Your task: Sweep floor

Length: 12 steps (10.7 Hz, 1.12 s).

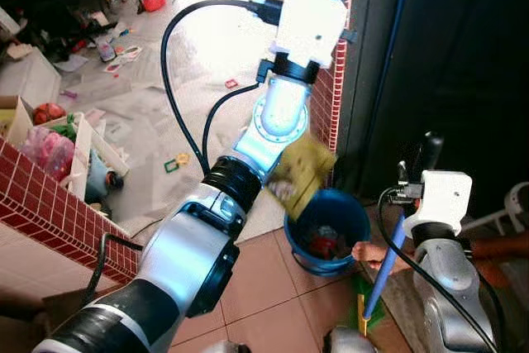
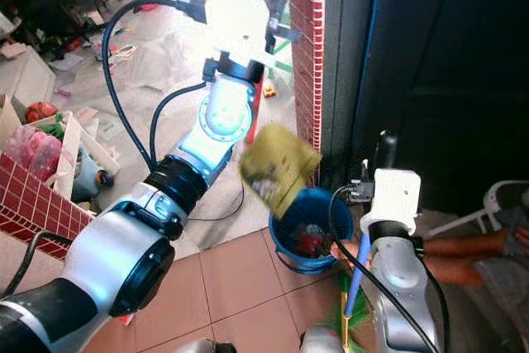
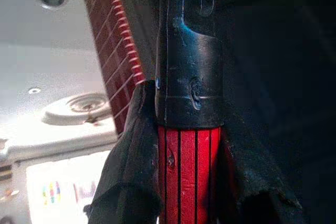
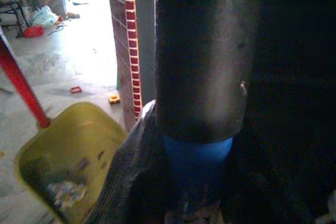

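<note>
My raised left gripper (image 3: 189, 182) is shut on the red, black-capped handle (image 3: 189, 145) of a yellow dustpan (image 1: 302, 173). The pan hangs tilted just above a blue bucket (image 1: 357, 208) on the tiled floor, with bits of rubbish (image 4: 63, 192) lying in it. More rubbish sits in the bucket. My right gripper (image 4: 197, 182) is shut on the broom (image 1: 384, 274), at the join of its black grip (image 4: 202, 51) and blue shaft. The broom stands upright beside the bucket, its green and yellow bristles (image 1: 364, 307) on the floor.
A person's limbs (image 1: 496, 245) lie on the floor at the right, one foot (image 1: 368, 251) near the bucket. A brick pillar (image 1: 331, 97) and a dark panel (image 1: 446, 55) stand behind. At the left are a low brick wall (image 1: 50, 204), a toy box (image 1: 50, 138) and scattered toys (image 1: 175, 161).
</note>
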### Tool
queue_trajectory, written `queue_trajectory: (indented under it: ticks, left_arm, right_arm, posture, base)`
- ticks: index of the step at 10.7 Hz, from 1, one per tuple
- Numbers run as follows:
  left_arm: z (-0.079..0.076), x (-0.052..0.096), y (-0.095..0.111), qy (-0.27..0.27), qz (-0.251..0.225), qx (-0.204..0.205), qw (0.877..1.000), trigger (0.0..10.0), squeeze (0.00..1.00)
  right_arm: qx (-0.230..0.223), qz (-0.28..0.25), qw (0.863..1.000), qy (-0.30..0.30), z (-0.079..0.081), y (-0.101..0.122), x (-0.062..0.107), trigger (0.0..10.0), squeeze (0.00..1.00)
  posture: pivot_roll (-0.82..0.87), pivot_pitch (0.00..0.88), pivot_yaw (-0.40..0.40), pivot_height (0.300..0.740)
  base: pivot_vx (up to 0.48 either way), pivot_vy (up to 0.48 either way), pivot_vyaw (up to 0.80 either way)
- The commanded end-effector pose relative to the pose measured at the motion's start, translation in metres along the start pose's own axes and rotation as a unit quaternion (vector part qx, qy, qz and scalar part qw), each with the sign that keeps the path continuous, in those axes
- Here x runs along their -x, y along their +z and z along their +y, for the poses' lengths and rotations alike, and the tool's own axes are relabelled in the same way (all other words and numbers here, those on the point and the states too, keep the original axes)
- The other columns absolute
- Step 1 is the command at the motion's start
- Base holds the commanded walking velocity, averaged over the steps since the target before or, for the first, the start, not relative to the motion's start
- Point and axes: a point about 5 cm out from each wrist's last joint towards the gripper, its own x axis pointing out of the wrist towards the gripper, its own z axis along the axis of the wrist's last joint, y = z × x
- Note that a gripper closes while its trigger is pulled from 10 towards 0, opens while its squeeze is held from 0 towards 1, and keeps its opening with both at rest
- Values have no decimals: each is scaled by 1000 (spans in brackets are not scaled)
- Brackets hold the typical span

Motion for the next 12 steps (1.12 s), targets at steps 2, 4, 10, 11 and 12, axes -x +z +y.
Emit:
queue_trajectory:
  ticks: [2,4,10,11,12]
  left_arm:
    - [-68,-12,44,-36,-77,110,990,10000,0]
    - [-87,1,51,-76,-91,136,984,10000,0]
    - [-94,2,61,-109,-87,188,972,10000,0]
    - [-58,-24,60,-51,-93,155,982,10000,0]
    - [-15,-42,58,-14,-108,95,990,10000,0]
  right_arm:
    - [-15,13,1000,10,6,-3,1,10000,0]
    - [-15,12,1000,14,9,0,-1,10000,0]
    - [-16,7,1000,24,13,2,-10,10000,0]
    - [-19,8,999,29,15,0,-13,10000,0]
    - [-25,12,999,40,22,-4,-18,10000,0]
  posture:
    - [-340,77,177,740]
    - [-336,70,172,740]
    - [-310,51,155,740]
    - [-251,38,133,740]
    - [-215,29,122,740]
  base:
    - [0,0,0]
    - [0,0,0]
    - [0,0,0]
    - [0,0,0]
    - [0,0,0]
